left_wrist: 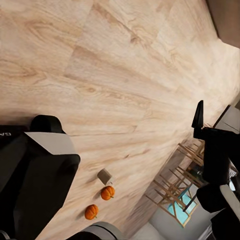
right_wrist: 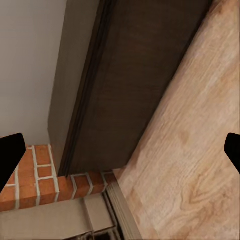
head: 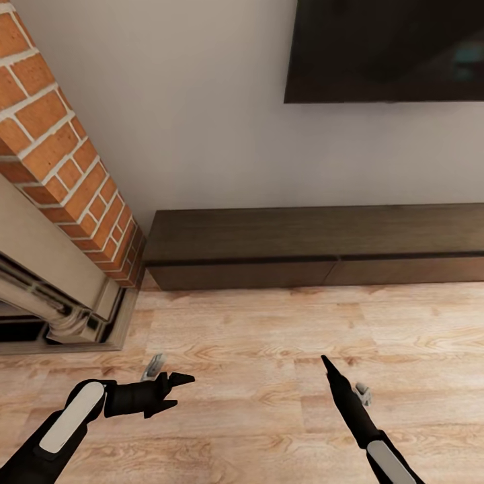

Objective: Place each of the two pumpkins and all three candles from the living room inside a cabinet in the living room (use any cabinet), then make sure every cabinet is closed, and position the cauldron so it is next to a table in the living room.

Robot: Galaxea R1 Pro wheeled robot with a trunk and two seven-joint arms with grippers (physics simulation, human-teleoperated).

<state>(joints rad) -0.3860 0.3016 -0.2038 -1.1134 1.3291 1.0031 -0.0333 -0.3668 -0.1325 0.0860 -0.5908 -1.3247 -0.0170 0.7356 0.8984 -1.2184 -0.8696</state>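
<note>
Cabinet [head: 316,245] in the head view stands against the white wall, long, low and dark brown, with its plain front panels closed; its left end sits just beside the brick fireplace [head: 60,202], and a dark screen [head: 383,50] hangs on the wall above it. Wood floor [head: 269,349] lies between the cabinet and the robot. The left gripper [head: 180,390] hovers over the floor with fingers spread and nothing between them. The right gripper [head: 327,363] points toward the cabinet, seen edge-on as a single dark tip. In the left wrist view, two orange pumpkins [left_wrist: 107,193] [left_wrist: 91,212] rest on the floor near each other, with a small grey block [left_wrist: 104,176] just beside the nearer one; one dark fingertip [left_wrist: 199,115] shows over the floor. In the right wrist view, the cabinet end [right_wrist: 130,85] meets the brickwork [right_wrist: 40,180], and the two fingertips [right_wrist: 10,152] stand wide apart, empty.
</note>
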